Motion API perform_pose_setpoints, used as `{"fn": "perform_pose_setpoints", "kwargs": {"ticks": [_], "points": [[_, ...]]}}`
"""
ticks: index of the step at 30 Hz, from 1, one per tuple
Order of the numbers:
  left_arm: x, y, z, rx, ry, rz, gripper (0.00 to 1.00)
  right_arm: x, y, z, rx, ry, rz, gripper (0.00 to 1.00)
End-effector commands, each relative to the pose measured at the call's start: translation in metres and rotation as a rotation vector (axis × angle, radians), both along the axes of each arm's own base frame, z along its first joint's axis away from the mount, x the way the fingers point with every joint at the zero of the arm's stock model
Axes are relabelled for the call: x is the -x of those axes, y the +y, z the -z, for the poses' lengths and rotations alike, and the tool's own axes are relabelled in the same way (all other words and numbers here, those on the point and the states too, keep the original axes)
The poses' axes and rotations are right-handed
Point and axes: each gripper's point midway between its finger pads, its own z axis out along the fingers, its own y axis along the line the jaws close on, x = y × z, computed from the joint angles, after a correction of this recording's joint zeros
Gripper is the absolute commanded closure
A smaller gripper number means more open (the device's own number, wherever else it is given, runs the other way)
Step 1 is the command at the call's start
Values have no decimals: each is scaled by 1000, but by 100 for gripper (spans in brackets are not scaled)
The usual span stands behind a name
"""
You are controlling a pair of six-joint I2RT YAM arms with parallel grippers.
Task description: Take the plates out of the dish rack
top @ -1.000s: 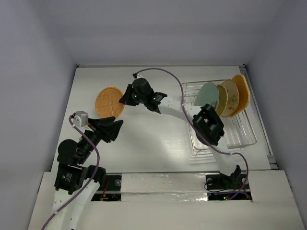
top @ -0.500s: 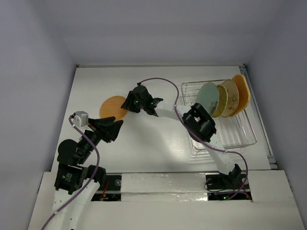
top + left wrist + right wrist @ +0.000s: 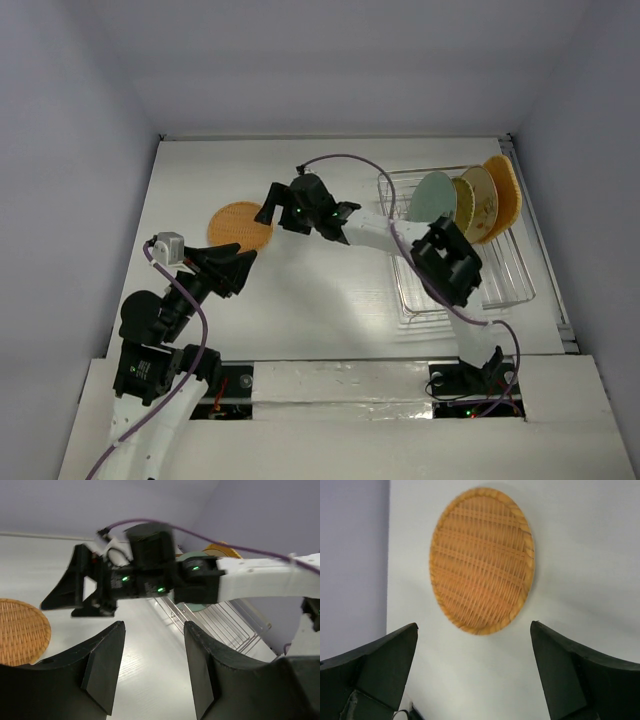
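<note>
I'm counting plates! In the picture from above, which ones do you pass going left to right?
First the round orange woven plate → pale green plate → yellow-green plate → cream floral plate → rounded-square orange woven plate. The last four stand in the dish rack.

White table (image 3: 320, 300) within pale, perhaps lavender-tinted walls (image 3: 330, 70) on three sides

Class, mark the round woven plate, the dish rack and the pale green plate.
round woven plate (image 3: 481, 560), right wrist view, woven middle
dish rack (image 3: 503, 272), top external view, bare wire floor
pale green plate (image 3: 432, 197), top external view, its face
</note>
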Motion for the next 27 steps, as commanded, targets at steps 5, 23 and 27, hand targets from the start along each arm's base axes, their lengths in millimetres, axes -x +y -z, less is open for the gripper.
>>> {"fn": "perform_pose_setpoints", "kwargs": {"ticks": [5,23,27], "points": [[-4,2,-8,10,-35,-14,53,16,-105,-152,100,-372,172,91],[-12,-1,0,-4,5,-9,53,60,-431,-133,703,-241,667,20],[-12,0,1,-4,7,-16,53,41,-443,-110,769,-177,656,25]]}}
